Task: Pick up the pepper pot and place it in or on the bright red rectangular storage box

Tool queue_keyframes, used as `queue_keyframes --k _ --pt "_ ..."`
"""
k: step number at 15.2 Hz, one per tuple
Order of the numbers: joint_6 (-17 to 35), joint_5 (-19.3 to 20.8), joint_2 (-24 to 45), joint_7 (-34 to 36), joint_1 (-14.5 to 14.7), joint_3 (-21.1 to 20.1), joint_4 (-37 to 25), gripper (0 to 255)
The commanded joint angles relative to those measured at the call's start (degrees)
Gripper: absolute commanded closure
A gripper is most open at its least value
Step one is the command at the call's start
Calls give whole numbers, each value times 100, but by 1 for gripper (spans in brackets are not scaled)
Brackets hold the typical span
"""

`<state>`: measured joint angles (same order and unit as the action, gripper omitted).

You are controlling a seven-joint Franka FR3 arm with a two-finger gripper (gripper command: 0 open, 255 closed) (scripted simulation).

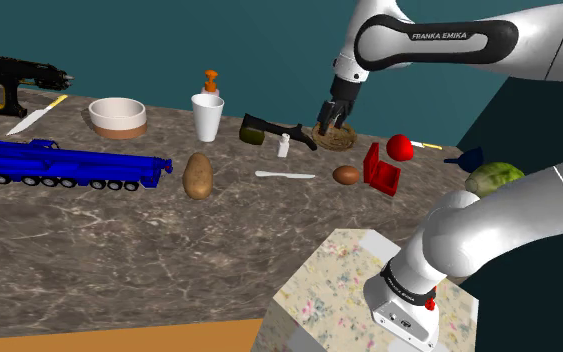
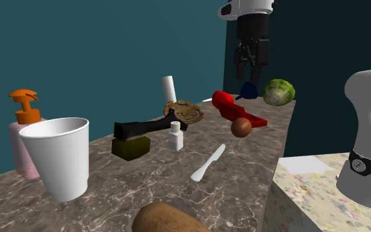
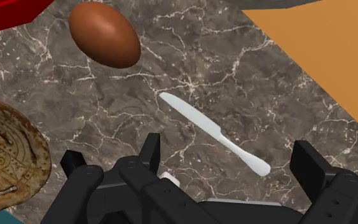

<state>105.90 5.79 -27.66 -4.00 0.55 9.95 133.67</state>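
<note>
The pot [image 1: 284,146], a small white shaker upright on the counter [image 1: 219,240] just beside a black tool [image 1: 269,127], looks light, stiff and slippery, so the gripper [image 1: 331,118], its 2 fingers spread and empty, should pinch its body below the cap.

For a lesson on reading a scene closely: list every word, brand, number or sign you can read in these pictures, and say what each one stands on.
"FRANKA EMIKA": white letters on the dark upper part of the arm, shoulder view.
Small white marks on the black band near the arm's base: too small to read.
No other writing can be read.
</note>
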Motion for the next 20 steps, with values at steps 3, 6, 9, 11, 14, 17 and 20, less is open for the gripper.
queue_keyframes --k 3,6,9,11,14,17,20 --pt "473 -50 908 -337 40 209 -436 0" --pt "754 -149 1587 -611 57 345 -824 0" --pt "971 -296 2278 -896 54 449 -1280 0" --pt "1078 -416 2743 -1087 35 498 -1622 0" --pt "1179 -611 3447 -1367 -24 532 -2195 0" --pt "1208 -790 4095 -1601 -113 525 -2786 0" --pt "1416 -816 4180 -1618 -126 514 -2660 0"
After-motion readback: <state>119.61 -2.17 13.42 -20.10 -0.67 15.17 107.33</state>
